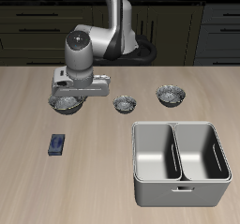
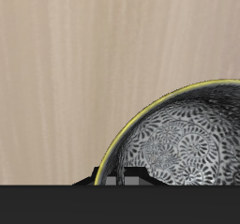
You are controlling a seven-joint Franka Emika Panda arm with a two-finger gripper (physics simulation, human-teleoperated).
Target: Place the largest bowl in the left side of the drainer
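The tabletop (image 1: 28, 115) spread wide and pale beneath me, and the biggest thing on it was the drainer (image 1: 181, 190), a grey tub split by a middle wall into two deep compartments, both of them holding nothing that I could see, standing near the front edge.

Farther back, three speckled bowls sat in a loose row, well apart from the drainer. The largest bowl (image 1: 65, 103) lay at the end of the row farthest from the drainer, directly under my wrist; my arm hid much of it from the exterior view. In the wrist view its patterned inside (image 2: 183, 143) and yellowish rim filled the lower right of the frame close beneath me, resting flat on the wood. The mid-sized bowl (image 1: 172, 96) lay at the other end of the row, and the smallest bowl (image 1: 126, 103) between the two. A little dark blue object (image 1: 57, 144) lay by itself nearer the front edge.

My pincer (image 1: 67, 95) hung low over the largest bowl, near its rim. Whether the jaws were spread or closing, I could not tell: my own housing covered them in one view and only dark edges showed in the other.

I judged I was at the grasping step, with the bowl not yet lifted. The next move called for one finger inside the rim and one outside, a firm pinch, then a straight lift before carrying it across to the left compartment.
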